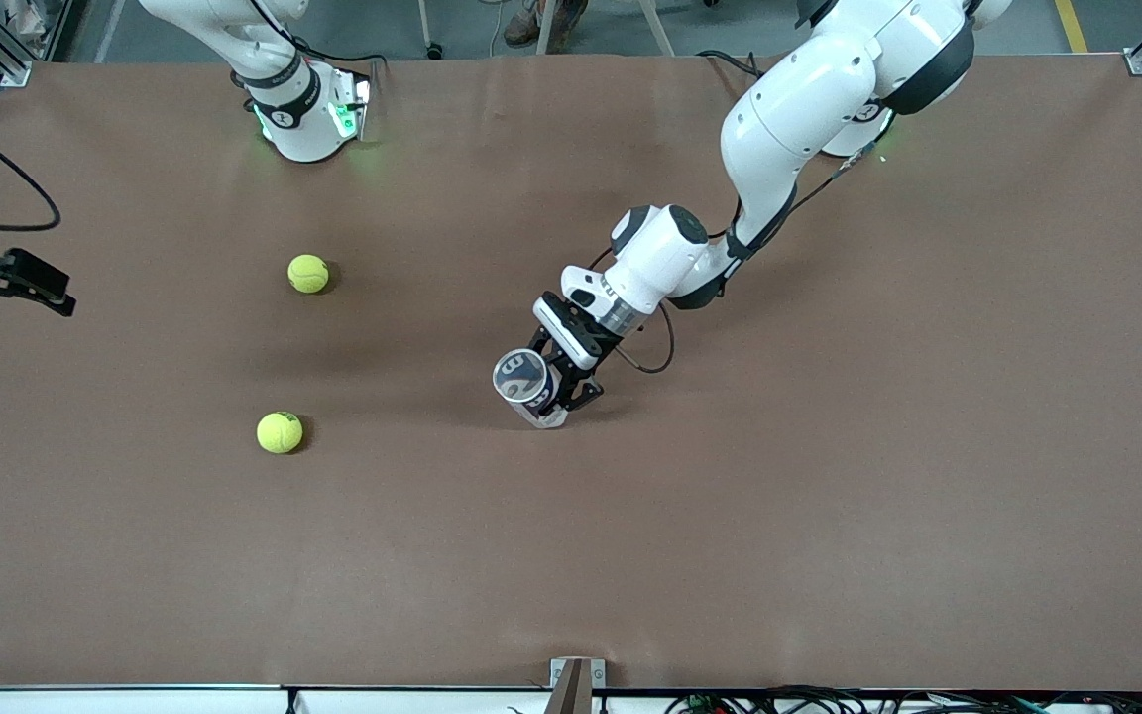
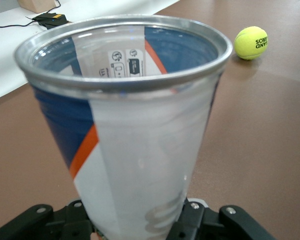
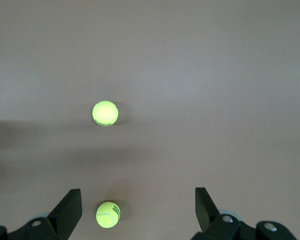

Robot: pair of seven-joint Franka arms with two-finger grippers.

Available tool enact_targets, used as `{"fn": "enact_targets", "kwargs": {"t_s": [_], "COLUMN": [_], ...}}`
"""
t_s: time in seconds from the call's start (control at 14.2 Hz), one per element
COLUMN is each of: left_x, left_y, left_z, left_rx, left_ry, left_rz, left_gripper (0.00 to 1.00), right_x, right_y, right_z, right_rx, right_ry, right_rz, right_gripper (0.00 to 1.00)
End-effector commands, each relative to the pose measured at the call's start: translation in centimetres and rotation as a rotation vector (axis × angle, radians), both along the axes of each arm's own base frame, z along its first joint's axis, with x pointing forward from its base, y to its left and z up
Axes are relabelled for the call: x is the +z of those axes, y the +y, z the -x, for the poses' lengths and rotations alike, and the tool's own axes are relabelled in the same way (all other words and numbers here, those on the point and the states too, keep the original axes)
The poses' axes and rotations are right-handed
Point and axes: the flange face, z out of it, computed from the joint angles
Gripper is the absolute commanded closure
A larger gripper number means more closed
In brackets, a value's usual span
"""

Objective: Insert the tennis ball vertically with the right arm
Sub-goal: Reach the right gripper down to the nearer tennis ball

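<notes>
Two yellow-green tennis balls lie on the brown table [image 1: 829, 446] toward the right arm's end: one [image 1: 308, 274] farther from the front camera, one [image 1: 280, 432] nearer. My right gripper [image 1: 48, 290] hangs open and empty high over that end of the table. Its wrist view looks down on both balls [image 3: 105, 113] [image 3: 107, 214], with the right gripper [image 3: 136, 192] well above them. At mid-table my left gripper [image 1: 563, 392] is shut on a clear tennis ball can [image 1: 523, 382] with a blue and orange label. The can's [image 2: 140, 125] open mouth faces up and it is empty.
One tennis ball [image 2: 250, 42] shows past the can's rim in the left wrist view. A small bracket [image 1: 576, 684] sits at the table's front edge. Cables lie along that edge and beside the right gripper. The left arm [image 1: 789, 109] reaches over the table's middle.
</notes>
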Motion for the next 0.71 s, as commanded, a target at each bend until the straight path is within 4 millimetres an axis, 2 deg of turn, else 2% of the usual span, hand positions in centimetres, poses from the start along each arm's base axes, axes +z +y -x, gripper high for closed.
{"fn": "enact_targets", "kwargs": {"t_s": [0.0, 0.35, 0.64], "left_x": [-0.3, -0.3, -0.2], "left_y": [0.1, -0.1, 0.0], "left_z": [0.0, 0.1, 0.0], "left_rx": [0.018, 0.015, 0.016], "left_ry": [0.006, 0.005, 0.003], "left_rz": [0.009, 0.01, 0.011], "left_gripper": [0.47, 0.47, 0.47], "right_x": [-2.3, -7.2, -12.6], "right_y": [2.8, 9.3, 10.8], "right_z": [-1.4, -3.0, -4.4], "right_rx": [0.052, 0.158, 0.165], "right_ry": [0.038, 0.117, 0.171], "right_rz": [-0.004, 0.002, -0.037], "right_gripper": [0.0, 0.0, 0.0]}}
